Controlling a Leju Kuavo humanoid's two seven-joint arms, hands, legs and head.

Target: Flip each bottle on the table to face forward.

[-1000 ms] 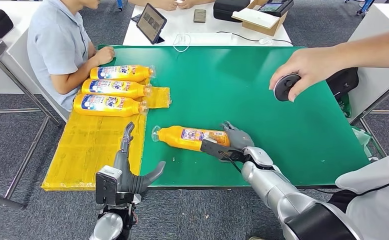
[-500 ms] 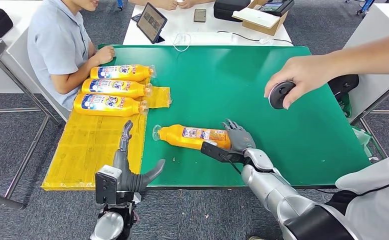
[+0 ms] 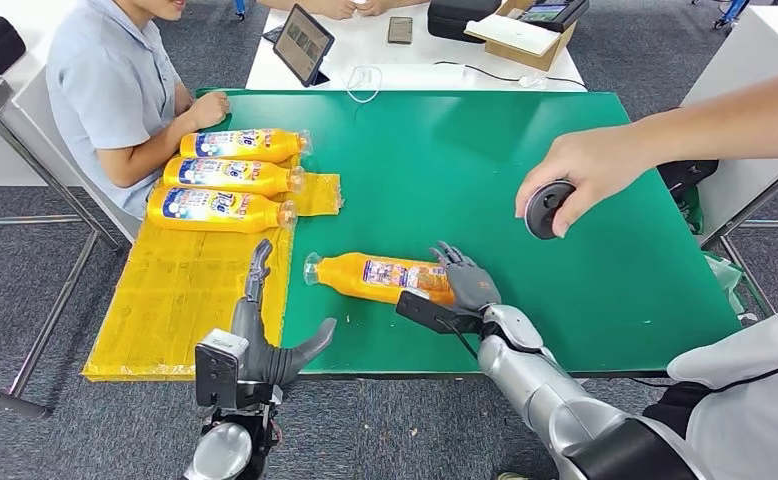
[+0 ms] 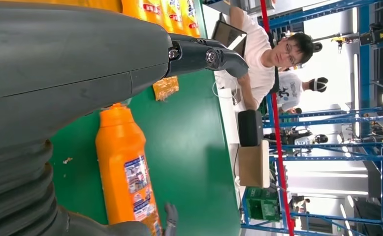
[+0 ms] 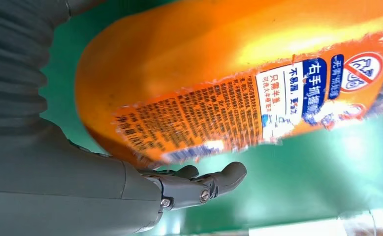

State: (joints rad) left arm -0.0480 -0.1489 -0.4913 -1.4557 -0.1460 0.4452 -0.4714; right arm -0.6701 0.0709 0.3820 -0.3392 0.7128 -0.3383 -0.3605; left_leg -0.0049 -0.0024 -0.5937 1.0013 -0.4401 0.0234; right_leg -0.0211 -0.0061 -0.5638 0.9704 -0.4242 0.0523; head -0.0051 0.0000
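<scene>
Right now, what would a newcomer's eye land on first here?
The orange bottle lying on its side mid-table on the green table, its base at the right hand. Next, three more bottles lined up on the yellow mat at the left, and a person's hand holding a dark disc above the table's right side.

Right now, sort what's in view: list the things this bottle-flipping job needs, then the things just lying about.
Job:
- lone orange bottle lying on the green table, right hand at its base
- three bottles on the yellow mat
- left hand, open

Lying about:
- tablet
- phone
- cardboard box
- black disc in a person's hand
</scene>
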